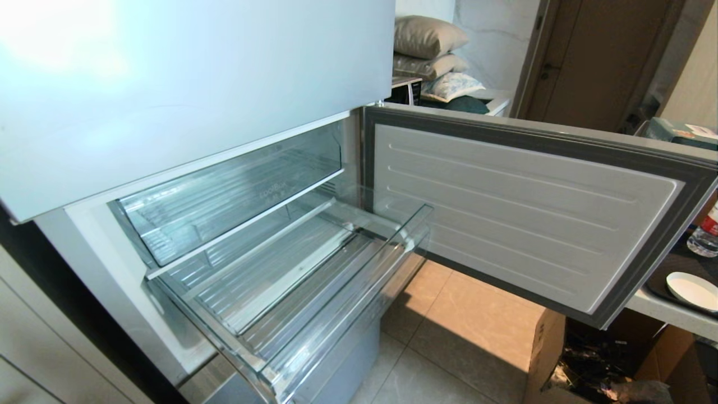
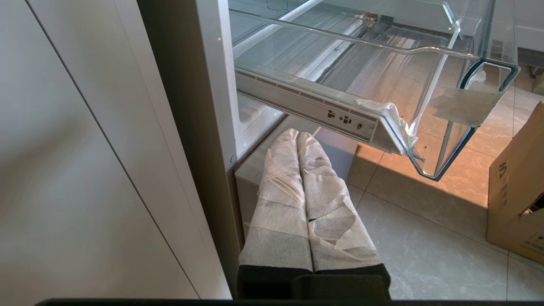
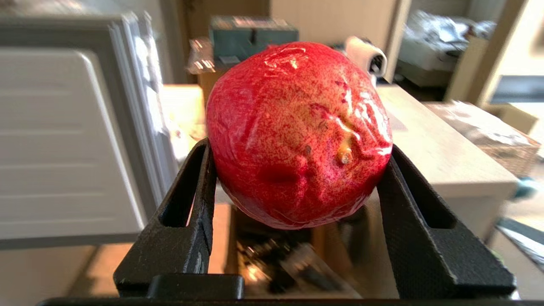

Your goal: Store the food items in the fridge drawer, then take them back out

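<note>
Red fruit (image 3: 297,131) sits pinched between my right hand (image 3: 297,170) fingers, carried in the air, fridge door panel (image 3: 63,140) off to its side. Left hand (image 2: 312,199) parked low, fingers pressed together, fridge drawer (image 2: 467,97) just above and ahead of it, pulled out, nothing in it. I judge storing barely started: first drop-in pending, retrieval all left.

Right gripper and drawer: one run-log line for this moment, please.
right gripper: shut on red fruit, near open fridge door | fridge drawer: pulled out, empty | left gripper: shut, parked below drawer
</note>
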### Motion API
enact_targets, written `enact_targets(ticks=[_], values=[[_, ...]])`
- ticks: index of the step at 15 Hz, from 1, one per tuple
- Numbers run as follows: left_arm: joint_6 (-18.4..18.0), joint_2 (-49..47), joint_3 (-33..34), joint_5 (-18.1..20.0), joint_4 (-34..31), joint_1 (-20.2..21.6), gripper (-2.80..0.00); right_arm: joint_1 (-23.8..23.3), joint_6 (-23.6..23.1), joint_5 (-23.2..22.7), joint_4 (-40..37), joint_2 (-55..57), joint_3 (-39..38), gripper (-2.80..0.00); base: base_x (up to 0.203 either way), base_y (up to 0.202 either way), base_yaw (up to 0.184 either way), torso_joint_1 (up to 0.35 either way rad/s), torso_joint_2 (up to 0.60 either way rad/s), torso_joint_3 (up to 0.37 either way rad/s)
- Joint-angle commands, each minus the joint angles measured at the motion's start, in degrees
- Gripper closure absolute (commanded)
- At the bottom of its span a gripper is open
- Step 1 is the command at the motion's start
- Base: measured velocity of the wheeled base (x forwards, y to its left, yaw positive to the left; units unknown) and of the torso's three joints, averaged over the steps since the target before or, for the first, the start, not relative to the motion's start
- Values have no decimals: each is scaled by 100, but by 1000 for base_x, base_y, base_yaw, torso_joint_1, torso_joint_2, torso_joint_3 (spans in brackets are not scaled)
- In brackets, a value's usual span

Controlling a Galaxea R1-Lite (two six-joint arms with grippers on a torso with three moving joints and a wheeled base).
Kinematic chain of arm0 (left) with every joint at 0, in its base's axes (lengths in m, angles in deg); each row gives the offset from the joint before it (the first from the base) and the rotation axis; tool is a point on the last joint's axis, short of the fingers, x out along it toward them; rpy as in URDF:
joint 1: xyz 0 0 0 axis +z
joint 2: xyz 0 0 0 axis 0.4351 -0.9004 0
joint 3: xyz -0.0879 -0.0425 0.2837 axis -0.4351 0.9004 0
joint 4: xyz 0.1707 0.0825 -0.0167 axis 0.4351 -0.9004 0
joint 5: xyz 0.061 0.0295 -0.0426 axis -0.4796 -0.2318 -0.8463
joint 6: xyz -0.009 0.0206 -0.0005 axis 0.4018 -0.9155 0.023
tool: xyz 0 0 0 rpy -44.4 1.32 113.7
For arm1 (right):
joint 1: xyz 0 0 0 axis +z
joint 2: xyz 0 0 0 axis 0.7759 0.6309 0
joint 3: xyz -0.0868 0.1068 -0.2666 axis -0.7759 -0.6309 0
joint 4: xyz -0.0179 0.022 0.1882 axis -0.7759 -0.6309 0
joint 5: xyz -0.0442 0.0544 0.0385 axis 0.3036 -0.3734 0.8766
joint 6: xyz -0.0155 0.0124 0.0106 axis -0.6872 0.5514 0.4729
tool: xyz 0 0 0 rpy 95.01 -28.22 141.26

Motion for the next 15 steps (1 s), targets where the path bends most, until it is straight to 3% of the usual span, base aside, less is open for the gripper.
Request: enact_targets(ticks=[1,3,9,12,15], values=[[2,2,0,-2,-1,0,0,-401,32,2,16,807,14,0,0,0,0,0,0,0],[2,2,0,-2,-1,0,0,-1189,278,-294,32,1374,-23,0,0,0,0,0,0,0],[2,2,0,-2,-1,0,0,-3484,991,-2105,213,2759,-251,0,0,0,0,0,0,0],[2,2,0,-2,-1,0,0,-3767,1111,-2453,882,4072,-226,0,0,0,0,0,0,0],[2,2,0,-2,-1,0,0,-3982,1154,-2528,2186,5750,-163,0,0,0,0,0,0,0]])
